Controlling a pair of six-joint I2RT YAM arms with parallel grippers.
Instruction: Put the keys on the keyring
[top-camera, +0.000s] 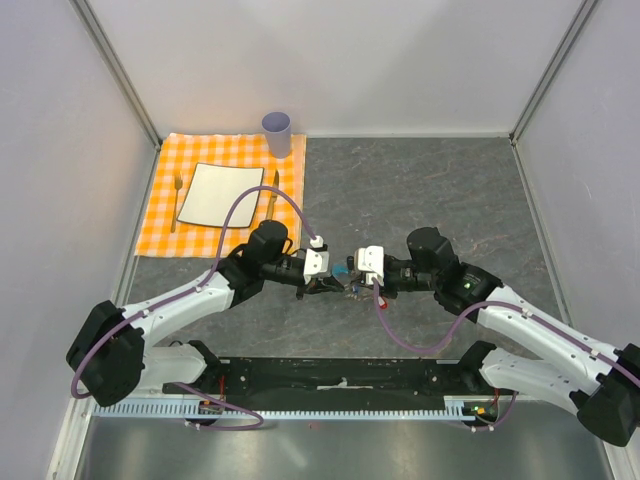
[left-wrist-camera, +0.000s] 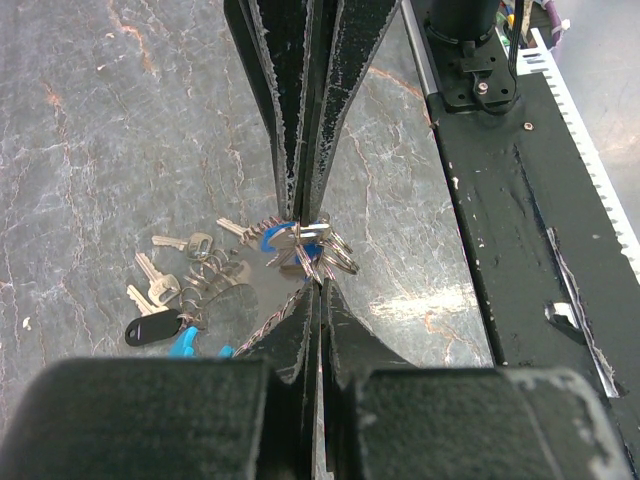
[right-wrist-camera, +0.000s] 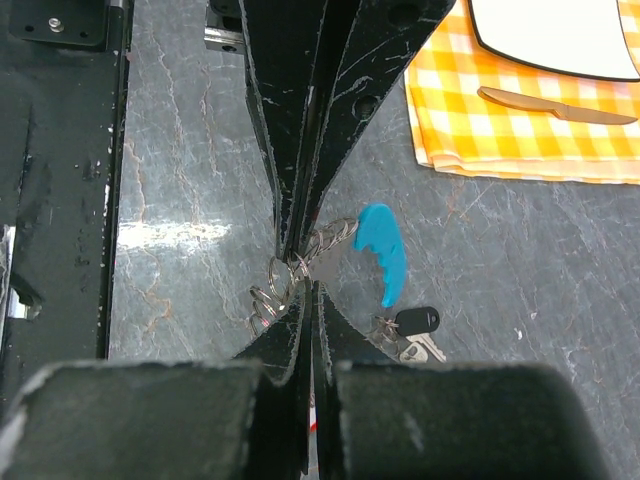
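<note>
J: Left claw (left-wrist-camera: 318, 292) fills the bottom of its own cam. Fingers are pressed together, and the tips meet the right claw (right-wrist-camera: 303, 292) head-on over the desk (left-wrist-camera: 100, 120).
R: Right one closed too?
J: Yes, no gap. It looks clamped on the keys (left-wrist-camera: 325, 255), a bunch of small metal rings at its tips, with a blue tag (left-wrist-camera: 262, 238) poking out beside them.
R: And the keyring (right-wrist-camera: 383, 250)?
J: Chain runs out of the left claw's pinch. Cyan clasp sits just beside both tips, with a black tag (right-wrist-camera: 418, 320) near it. All mid-desk, just ahead of the arm bases.
R: Other keys?
J: Three or so silver ones lie flat on the marble by the chain. Can't tell whether they're threaded.
R: Background?
J: Checked placemat (top-camera: 165, 215) at far left with a plate (top-camera: 222, 194), fork (top-camera: 176, 200), knife (top-camera: 272, 195) and cup (top-camera: 277, 130). Well apart from the claws.
</note>
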